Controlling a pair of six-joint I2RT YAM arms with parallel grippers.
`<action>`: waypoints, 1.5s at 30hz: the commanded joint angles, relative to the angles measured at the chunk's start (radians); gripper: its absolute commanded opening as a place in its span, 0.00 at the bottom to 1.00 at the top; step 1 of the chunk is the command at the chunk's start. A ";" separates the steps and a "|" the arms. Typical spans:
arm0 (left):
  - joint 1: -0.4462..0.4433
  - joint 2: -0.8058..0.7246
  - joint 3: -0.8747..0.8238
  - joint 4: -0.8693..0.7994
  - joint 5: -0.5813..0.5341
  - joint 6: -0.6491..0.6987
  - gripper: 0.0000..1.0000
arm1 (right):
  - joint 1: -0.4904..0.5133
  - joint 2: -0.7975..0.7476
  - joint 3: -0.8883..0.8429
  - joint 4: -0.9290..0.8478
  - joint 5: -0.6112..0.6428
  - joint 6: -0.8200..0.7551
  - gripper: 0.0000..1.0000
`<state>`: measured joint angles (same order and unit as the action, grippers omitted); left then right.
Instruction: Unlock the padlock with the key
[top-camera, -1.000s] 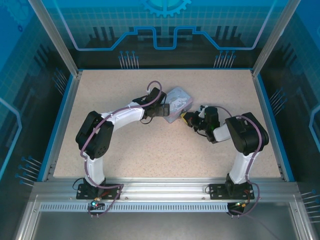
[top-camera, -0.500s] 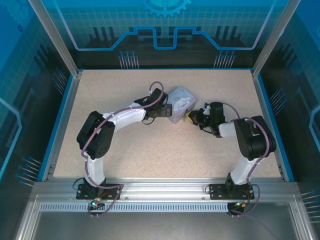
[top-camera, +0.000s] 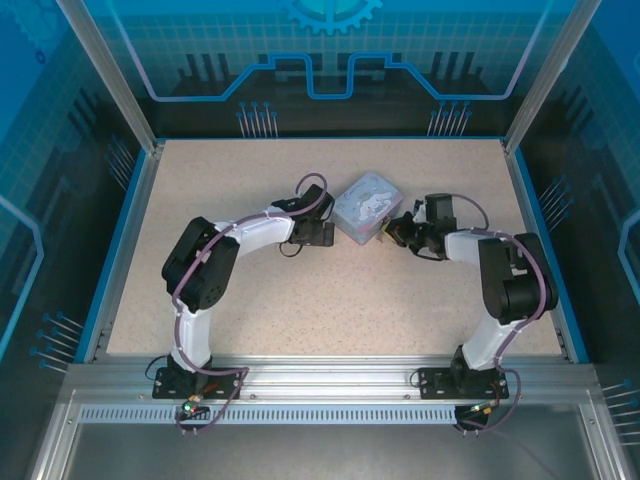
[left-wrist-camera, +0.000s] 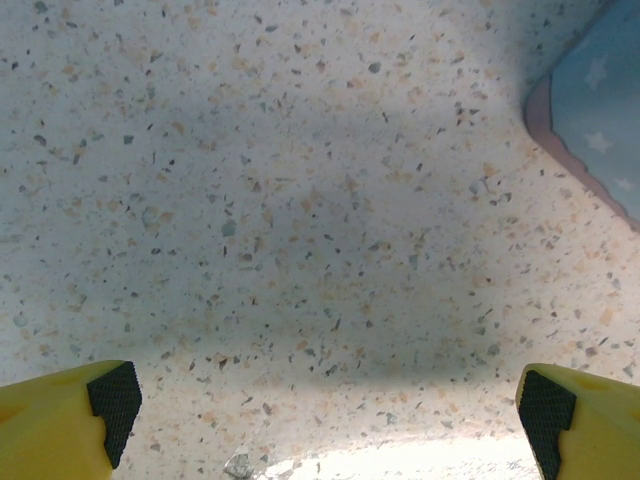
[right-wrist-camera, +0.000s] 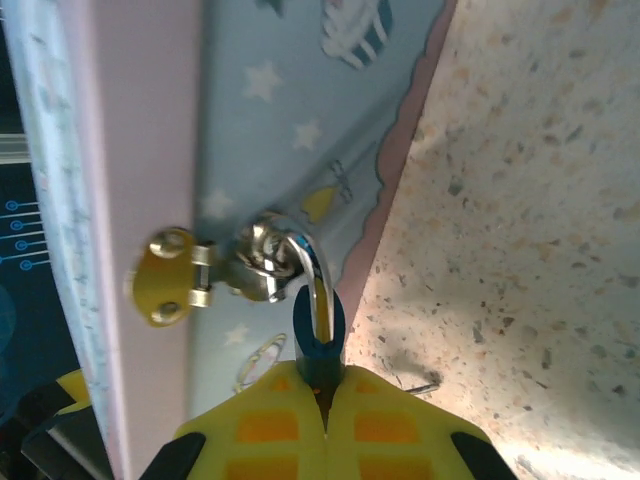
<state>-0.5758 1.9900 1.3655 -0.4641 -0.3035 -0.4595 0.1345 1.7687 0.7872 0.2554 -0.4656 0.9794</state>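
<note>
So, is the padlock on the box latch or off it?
On: the padlock shackle passes through the metal ring of the box latch, just above the shut right hand.

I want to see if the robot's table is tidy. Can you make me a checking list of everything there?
Surface: pale speckled table.
Job's things: padlock hooked through the latch of the blue starry box; cannot tell where the key is.
Clutter: nothing seen.
Grippers: left gripper open above the table; right gripper shut on the padlock.
Cables: purple cables along both arms.
Surroundings: blue see-through walls, metal rail in front.
</note>
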 joint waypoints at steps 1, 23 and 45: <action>0.003 -0.048 0.006 -0.041 -0.030 0.025 0.99 | 0.055 0.038 -0.017 0.120 -0.065 0.056 0.00; -0.033 0.007 0.204 -0.080 -0.032 0.044 0.99 | 0.085 0.058 -0.138 0.363 -0.029 0.165 0.00; -0.084 0.064 0.199 -0.097 -0.105 0.158 0.99 | 0.072 0.043 -0.219 0.416 0.008 0.194 0.00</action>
<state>-0.6453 2.0323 1.5814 -0.4992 -0.4007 -0.3470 0.2169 1.8011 0.5926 0.6292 -0.4816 1.1275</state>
